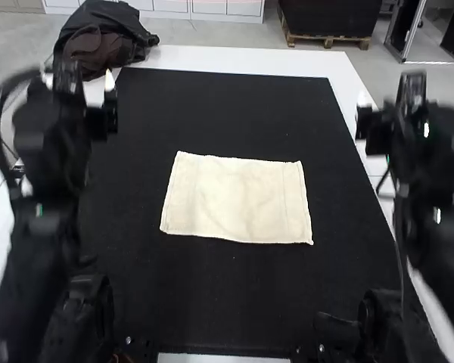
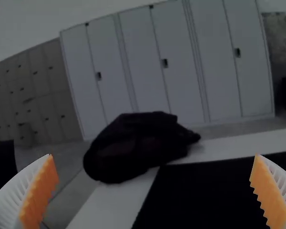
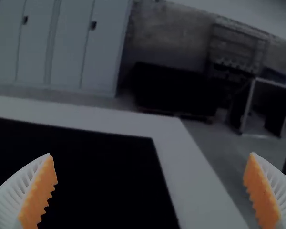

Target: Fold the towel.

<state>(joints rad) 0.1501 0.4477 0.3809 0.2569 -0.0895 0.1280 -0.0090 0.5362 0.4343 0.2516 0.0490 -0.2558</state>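
Left hand [image 1: 79, 79], right hand [image 1: 394, 112] open

My left gripper [image 1: 79, 80] and right gripper [image 1: 394, 112] are blurred, 1 on each side of the mat [image 1: 234, 291]. My left arm [image 1: 49, 178] hides part of the mat's left edge. Both wrist views cut the mat off.

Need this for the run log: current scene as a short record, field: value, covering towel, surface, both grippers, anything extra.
towel: cream, lying flat and roughly rectangular; hidden layers cannot be told
towel_held: no
surface: black mat on white table
left_gripper: open, off to the towel's left
right_gripper: open, off to the towel's right
extra: dark bunched garment at the table's far left corner
fold_in_progress: none visible
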